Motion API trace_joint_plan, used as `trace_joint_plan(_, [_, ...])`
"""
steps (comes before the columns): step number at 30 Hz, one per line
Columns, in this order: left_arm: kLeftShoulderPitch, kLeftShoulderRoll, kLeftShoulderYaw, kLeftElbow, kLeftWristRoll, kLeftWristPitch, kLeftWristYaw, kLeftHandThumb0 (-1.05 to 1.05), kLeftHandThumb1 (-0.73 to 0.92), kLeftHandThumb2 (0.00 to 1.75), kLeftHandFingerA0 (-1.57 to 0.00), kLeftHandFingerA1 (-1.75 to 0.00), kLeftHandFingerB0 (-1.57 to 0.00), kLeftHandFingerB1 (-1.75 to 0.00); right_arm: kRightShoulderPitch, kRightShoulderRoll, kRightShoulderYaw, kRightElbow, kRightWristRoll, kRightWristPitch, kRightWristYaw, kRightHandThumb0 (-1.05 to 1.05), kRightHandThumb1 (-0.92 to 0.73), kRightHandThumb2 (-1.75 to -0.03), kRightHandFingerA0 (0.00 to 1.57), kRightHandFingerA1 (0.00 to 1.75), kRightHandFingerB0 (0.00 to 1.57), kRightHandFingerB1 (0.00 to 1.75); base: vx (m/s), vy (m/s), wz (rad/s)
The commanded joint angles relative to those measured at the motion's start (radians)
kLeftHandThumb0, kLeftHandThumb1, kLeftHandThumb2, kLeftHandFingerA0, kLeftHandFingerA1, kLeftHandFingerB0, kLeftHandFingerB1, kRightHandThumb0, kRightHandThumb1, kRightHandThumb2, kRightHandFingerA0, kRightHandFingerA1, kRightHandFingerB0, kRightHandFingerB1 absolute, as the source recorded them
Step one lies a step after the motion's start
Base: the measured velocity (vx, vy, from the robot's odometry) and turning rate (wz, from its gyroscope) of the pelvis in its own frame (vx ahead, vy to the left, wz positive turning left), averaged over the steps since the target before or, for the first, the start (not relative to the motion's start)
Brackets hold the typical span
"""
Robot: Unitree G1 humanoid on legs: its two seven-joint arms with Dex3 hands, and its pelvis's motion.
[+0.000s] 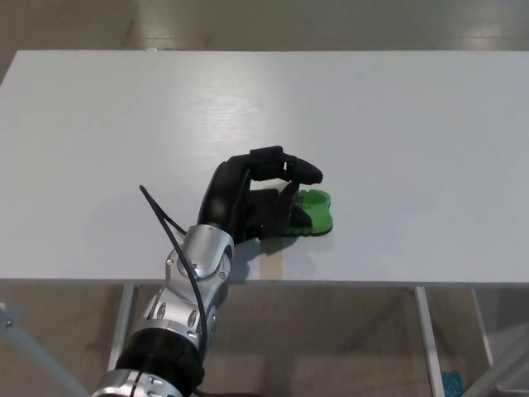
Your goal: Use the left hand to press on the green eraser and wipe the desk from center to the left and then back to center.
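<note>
- Green eraser (312,212): flat on the desk (397,124), close to the near edge and a little right of the desk's middle. Only its right end and a strip of its top show; the remainder is under the hand.
- Left hand (256,198): black, lying over the eraser from the left. Its fingers (299,169) curl over the eraser's far side, and a lower digit lies across the green top. The hand is closed down on the eraser, covering and pressing it rather than lifting it; the eraser sits on the surface.
- Wrist and forearm (194,273): silver metal segments, coming up from below the near edge at lower left, angled to the right toward the hand. A thin black cable (165,227) loops out on the left side of the wrist and runs down along the forearm.
- Right hand: not in the picture.
- Desk: white, matte, faint sheen far-left of centre. Nothing else lies on it.
- Below the near edge: pale metal desk legs (423,327) at left and right, tan floor (331,347) beneath; more floor shows beyond the far edge.
</note>
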Motion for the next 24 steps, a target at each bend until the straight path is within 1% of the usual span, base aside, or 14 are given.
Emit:
trace_joint_plan(1, [0.001,0.015,0.011,0.062,0.005,0.024,0.017,-0.15,0.8,0.73,-1.04,-0.96,-0.92,-0.92,0.006,-0.003,0.006,-0.001,-0.009,-0.005,0.0,-0.44,-0.76,-0.63,0.62,0.49,0.58,0.39,0.0,0.0,0.0])
trace_joint_plan(13, [0.01,0.025,0.034,0.176,0.003,-0.009,0.037,-0.15,0.82,0.73,-1.05,-0.95,-0.94,-0.91,-0.003,0.003,0.005,0.003,0.004,-0.003,0.013,-0.44,-0.77,-0.63,0.62,0.48,0.58,0.39,0.0,0.0,0.0])
trace_joint_plan(15, [0.017,0.04,0.042,0.191,0.002,-0.014,0.038,-0.15,0.81,0.75,-1.06,-0.96,-0.92,-0.98,-0.003,0.004,0.003,0.001,0.012,-0.007,0.026,-0.44,-0.77,-0.63,0.62,0.49,0.58,0.39,0.0,0.0,0.0])
trace_joint_plan(19, [0.022,0.064,0.058,0.206,-0.004,-0.026,0.033,-0.15,0.81,0.75,-1.06,-0.97,-0.91,-1.0,-0.005,0.003,0.003,0.003,0.008,-0.003,0.021,-0.44,-0.77,-0.63,0.62,0.49,0.58,0.39,0.0,0.0,0.0])
trace_joint_plan(21, [0.027,0.076,0.066,0.207,-0.008,-0.03,0.028,-0.15,0.81,0.75,-1.06,-0.97,-0.91,-1.0,-0.004,0.002,0.004,0.002,0.005,0.002,0.017,-0.44,-0.77,-0.63,0.62,0.49,0.58,0.39,0.0,0.0,0.0])
trace_joint_plan(24, [0.043,0.113,0.094,0.211,-0.026,-0.045,0.009,-0.14,0.81,0.76,-1.08,-0.95,-0.93,-0.95,0.003,0.0,0.004,0.002,0.006,-0.012,0.025,-0.44,-0.77,-0.63,0.62,0.5,0.59,0.39,0.0,0.0,0.0])
